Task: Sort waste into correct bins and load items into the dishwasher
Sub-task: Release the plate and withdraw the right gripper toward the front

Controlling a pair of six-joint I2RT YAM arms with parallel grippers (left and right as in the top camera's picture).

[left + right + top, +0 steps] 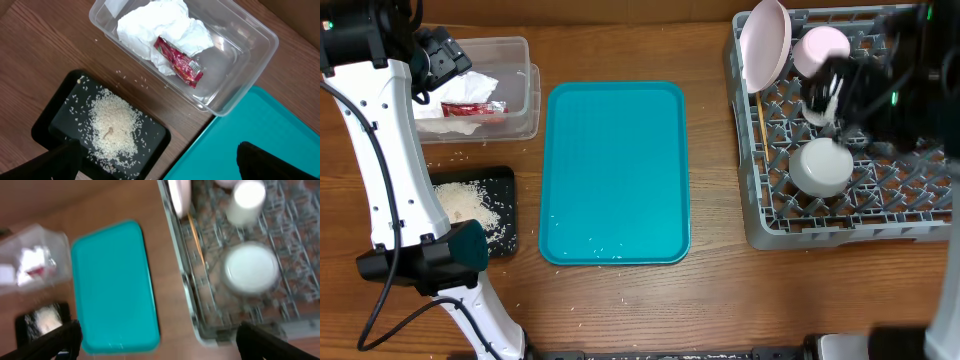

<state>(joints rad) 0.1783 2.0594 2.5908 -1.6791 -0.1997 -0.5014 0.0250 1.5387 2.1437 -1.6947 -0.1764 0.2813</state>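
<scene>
- The grey bowl [822, 165] sits in the dish rack [920, 215], along with a white cup [246, 200], an upright plate [765, 42] and chopsticks [196, 237].
- The napkin [160, 22] and red wrapper [179, 61] lie in the clear tub [250, 55].
- Rice [112, 127] covers the black tray [55, 117].
- The teal tray [615, 172] lies between them on the counter [710, 300].
- The left gripper [156, 150] hangs above the bins and the right gripper [157, 332] above the rack, both with fingers apart and holding nothing.

A flat teal plastic tray [615, 170] lies bare, open from above; the grey pegged dish rack [760, 225] beside it is only partly filled, a pale round plate [765, 45] guarding its corner.
</scene>
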